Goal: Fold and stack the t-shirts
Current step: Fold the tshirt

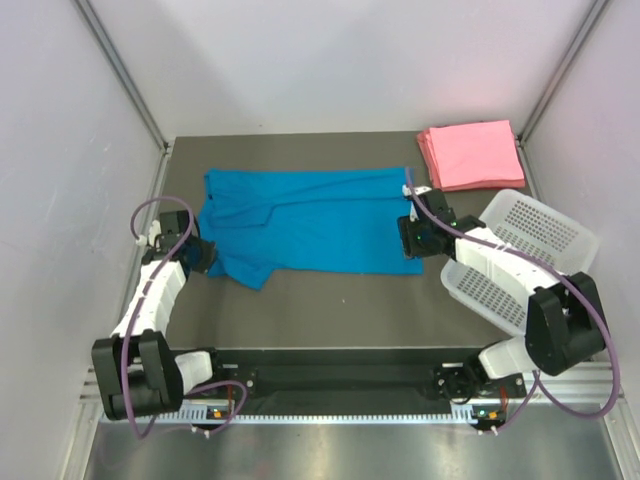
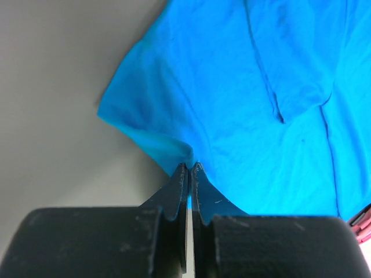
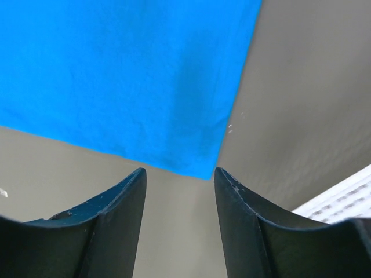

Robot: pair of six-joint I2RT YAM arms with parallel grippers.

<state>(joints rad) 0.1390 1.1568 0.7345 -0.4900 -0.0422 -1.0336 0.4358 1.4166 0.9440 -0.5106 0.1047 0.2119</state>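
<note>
Blue cloth covers the middle of the table [image 1: 330, 300]: the blue shirt [image 1: 310, 225] lies spread flat, its long side running left to right, with one flap jutting toward the near edge at its left end. The left gripper [image 1: 205, 255] sits at that left end. Seen from the left wrist, its fingers [image 2: 174, 194] are pressed together with only a slit between them. A small ridge of the shirt's edge is pinched up at their tips, and the cloth beyond fans out over the grey table.

The right gripper [image 1: 412, 242] is at the shirt's near right corner. Its fingers [image 3: 116, 214] stand well apart and hold nothing. From the right wrist, the corner of the shirt points into the gap between them, lying flat on the table, and I cannot tell whether either finger touches it.

The pink shirts [image 1: 470, 155] sit folded in a neat stack at the far right corner of the table, apart from the blue shirt. A white perforated basket [image 1: 520, 255] lies tipped at the right side, just beside the right arm.
</note>
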